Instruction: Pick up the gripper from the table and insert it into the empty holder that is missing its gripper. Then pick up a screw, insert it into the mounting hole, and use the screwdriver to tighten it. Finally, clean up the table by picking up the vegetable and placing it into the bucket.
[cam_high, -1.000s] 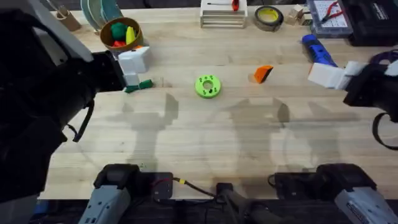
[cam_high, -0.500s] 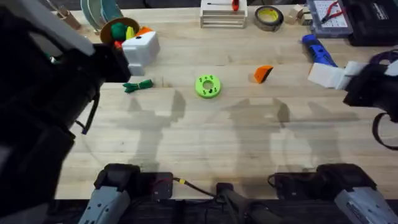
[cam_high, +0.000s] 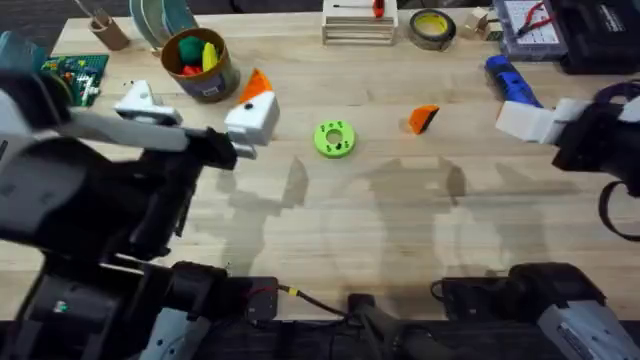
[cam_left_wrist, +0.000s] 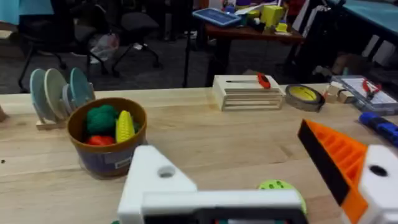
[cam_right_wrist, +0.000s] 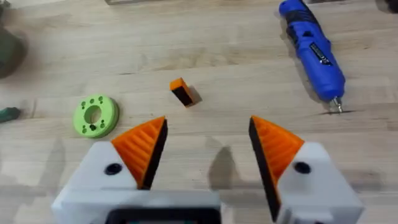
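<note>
Overhead, my left end effector (cam_high: 200, 112) hangs above the worktop (cam_high: 360, 220) just beside the bucket (cam_high: 203, 66), fingers spread and grasping nothing. One finger carries an orange wedge; the other is the bare white holder (cam_high: 143, 104). From the left wrist, the bucket (cam_left_wrist: 107, 135) stands near a dish rack, with green, yellow and red toy pieces inside.

The loose orange gripper (cam_high: 424, 118) lies on the worktop to the right of the lime-green disc (cam_high: 334, 138). My right end effector (cam_right_wrist: 208, 155) hovers at the right edge, released, both orange pads apart. From the right wrist, the gripper (cam_right_wrist: 181, 91) lies between the disc (cam_right_wrist: 95, 114) and the blue screwdriver (cam_right_wrist: 311, 51), which rests flat.
</note>
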